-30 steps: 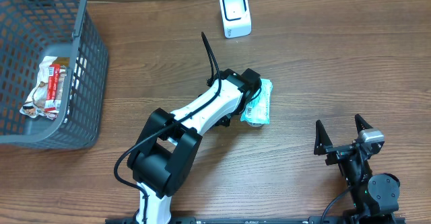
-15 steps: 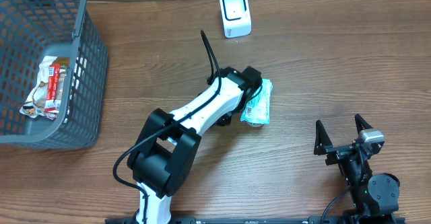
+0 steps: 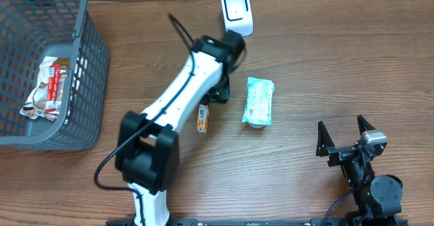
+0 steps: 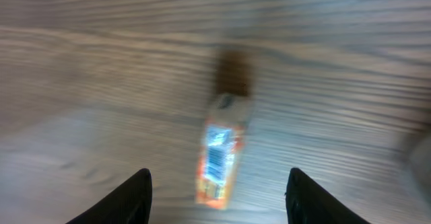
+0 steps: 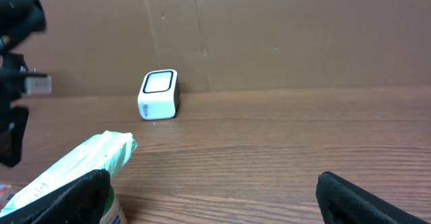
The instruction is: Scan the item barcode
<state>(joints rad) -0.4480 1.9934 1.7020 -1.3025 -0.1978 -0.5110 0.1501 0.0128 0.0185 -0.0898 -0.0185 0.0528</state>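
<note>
Teal packet (image 3: 259, 101) and orange packet (image 3: 203, 117) lie loose before the scanner (image 3: 237, 13); a scan likely remains to be done. Left gripper (image 4: 219, 183) hangs part-open, empty, over the orange packet; right gripper (image 3: 341, 124) gapes wide, empty.

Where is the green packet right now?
In the overhead view, the green packet lies flat near the middle of the table. It is a little in front of the white scanner, and the small orange packet is on its left.
</note>
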